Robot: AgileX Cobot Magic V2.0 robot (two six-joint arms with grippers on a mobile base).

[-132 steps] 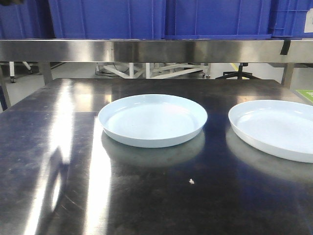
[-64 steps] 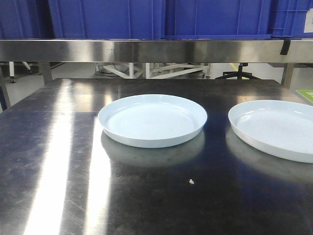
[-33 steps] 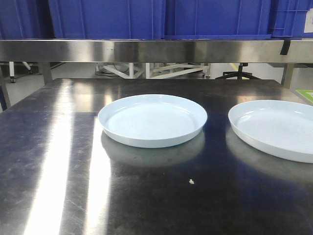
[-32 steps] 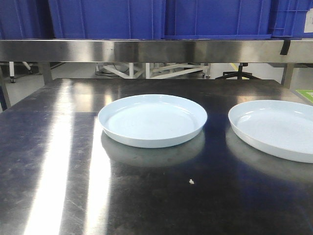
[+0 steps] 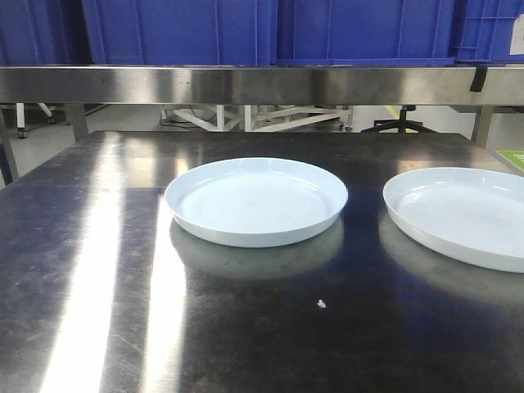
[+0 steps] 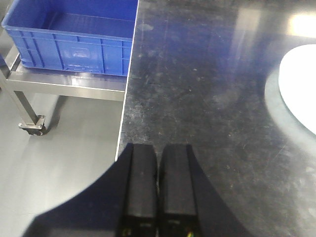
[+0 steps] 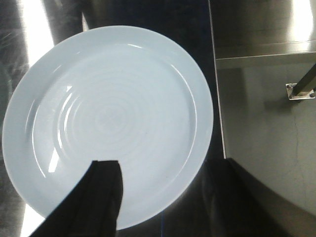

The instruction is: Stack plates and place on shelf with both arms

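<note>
Two pale bluish-white plates lie apart on the dark steel table: one in the middle (image 5: 256, 201), one at the right (image 5: 458, 217). No arm shows in the front view. My left gripper (image 6: 158, 146) is shut and empty, low over the table's left edge; a plate's rim (image 6: 302, 84) shows far to its right. My right gripper (image 7: 168, 163) is open above the right plate (image 7: 108, 113). Its left finger (image 7: 104, 177) is over the plate's near inside. Its right finger (image 7: 256, 197) is outside the rim, so the jaws straddle it.
A steel shelf (image 5: 262, 84) runs across the back with blue crates (image 5: 180, 33) on it. A white crumb (image 5: 321, 304) lies in front of the plates. A blue crate (image 6: 74, 39) sits on a steel bench left of the table. The table's right edge (image 7: 217, 98) runs close beside the right plate.
A dark shadow on the table's front left, seen two seconds ago, has gone. Both plates lie where they were.
</note>
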